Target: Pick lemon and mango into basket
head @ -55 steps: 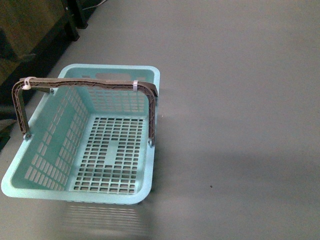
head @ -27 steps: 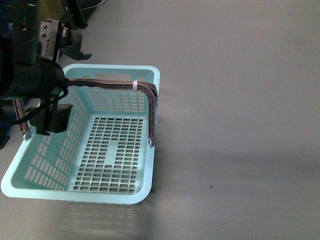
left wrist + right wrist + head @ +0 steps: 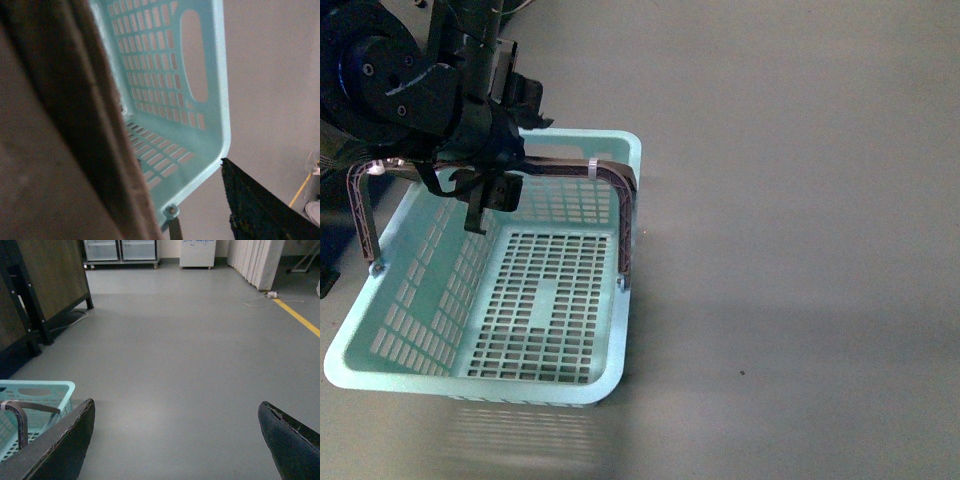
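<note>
Basket (image 3: pixel 610 370) empty; lemon and mango in no view.
Left pincer (image 3: pixel 532 105) hovers over the basket's far left corner, grip unreadable, close above the brown handle (image 3: pixel 610 175); dropping could snag it and drag the basket. Right pincer (image 3: pixel 176 405), off the basket's right side, gapes empty.

The basket (image 3: pixel 430 290) beneath the left arm (image 3: pixel 390 80) is light blue-green plastic, smooth with a faint gloss on rim and slotted walls. Its handle (image 3: pixel 620 215) is brown plastic, matt and ribbed, with a white plastic tie (image 3: pixel 591 168) around it. A small dull metal rivet (image 3: pixel 171 210) sits at the handle's pivot, near the left finger (image 3: pixel 260 210), which is black and grainy. The arm's housing is black and glossy. The right fingers (image 3: pixel 292 440) are black, matt, paler along the edges. The floor (image 3: pixel 175 340) ahead of them is grey, smooth, softly sheened. The panel (image 3: pixel 50 280) beyond looks like matt brown wood.
</note>
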`<state>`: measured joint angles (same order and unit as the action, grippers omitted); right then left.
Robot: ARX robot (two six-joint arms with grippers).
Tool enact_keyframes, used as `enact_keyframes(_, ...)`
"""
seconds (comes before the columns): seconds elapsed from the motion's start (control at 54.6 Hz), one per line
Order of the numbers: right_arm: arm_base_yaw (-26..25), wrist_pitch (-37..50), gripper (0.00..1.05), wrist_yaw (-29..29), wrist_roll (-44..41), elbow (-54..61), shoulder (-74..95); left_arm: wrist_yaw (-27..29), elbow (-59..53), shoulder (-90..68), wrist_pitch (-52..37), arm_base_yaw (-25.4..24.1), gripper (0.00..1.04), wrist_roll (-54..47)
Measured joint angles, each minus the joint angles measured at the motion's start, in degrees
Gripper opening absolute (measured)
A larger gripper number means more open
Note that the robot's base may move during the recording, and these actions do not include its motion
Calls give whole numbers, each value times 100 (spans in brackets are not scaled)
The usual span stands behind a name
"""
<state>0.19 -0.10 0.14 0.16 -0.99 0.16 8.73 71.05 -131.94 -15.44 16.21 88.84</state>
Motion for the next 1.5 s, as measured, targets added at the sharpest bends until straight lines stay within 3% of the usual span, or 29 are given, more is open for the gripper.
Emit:
enact_keyframes(0.147,0,0,96,0,0,0,0,-31,-66,-2,-201,7,12,28)
enact_keyframes(0.201,0,0,96,0,0,0,0,-22,-94,33,-98,4,6,136)
enact_keyframes(0.788,0,0,96,0,0,0,0,-284,-2614,3777,-282,-363,5,337)
enact_keyframes(1.154,0,0,96,0,0,0,0,-391,-2811,5976,662,-723,5,334)
enact_keyframes(1.502,0,0,96,0,0,0,0,-479,-2660,6575,1364,-535,5,271)
